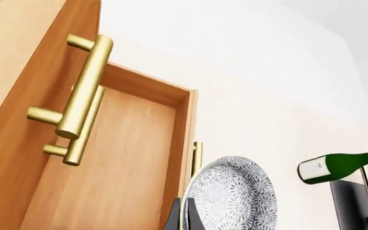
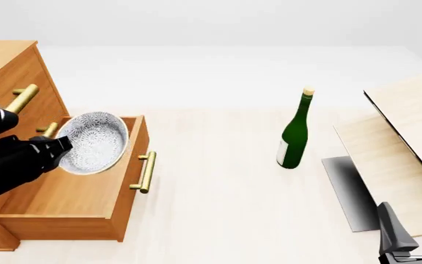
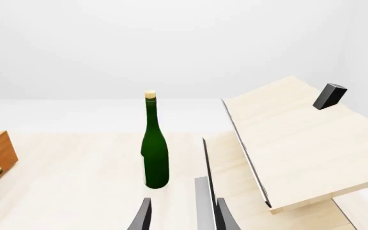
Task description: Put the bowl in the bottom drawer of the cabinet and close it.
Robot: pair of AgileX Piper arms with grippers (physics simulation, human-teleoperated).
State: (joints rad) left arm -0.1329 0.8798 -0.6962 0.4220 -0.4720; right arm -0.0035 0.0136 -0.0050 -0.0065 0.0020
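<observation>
Speckled bowl (image 2: 94,142) pinched at its rim by left gripper (image 2: 59,146) fingers, tilted on edge at centre-left of frame, above the pulled-out bottom drawer (image 2: 64,201) of the cabinet (image 2: 2,69), presumably for lowering in. Right gripper (image 2: 410,228) idle at lower right, fingers parted.

Speckled white-grey round bowl (image 1: 232,194) at frame edge, tilted on its side, rim pinched by dark fingertips (image 1: 182,218) of left gripper (image 1: 185,215). Open orange-brown wooden drawer box (image 1: 117,167) beside bowl, plain wood floor visible. Two brass bar handles (image 1: 85,86) stacked on orange-brown cabinet front (image 1: 17,124). Green glass bottle (image 1: 340,164), white label, beyond bowl on pale surface.
</observation>
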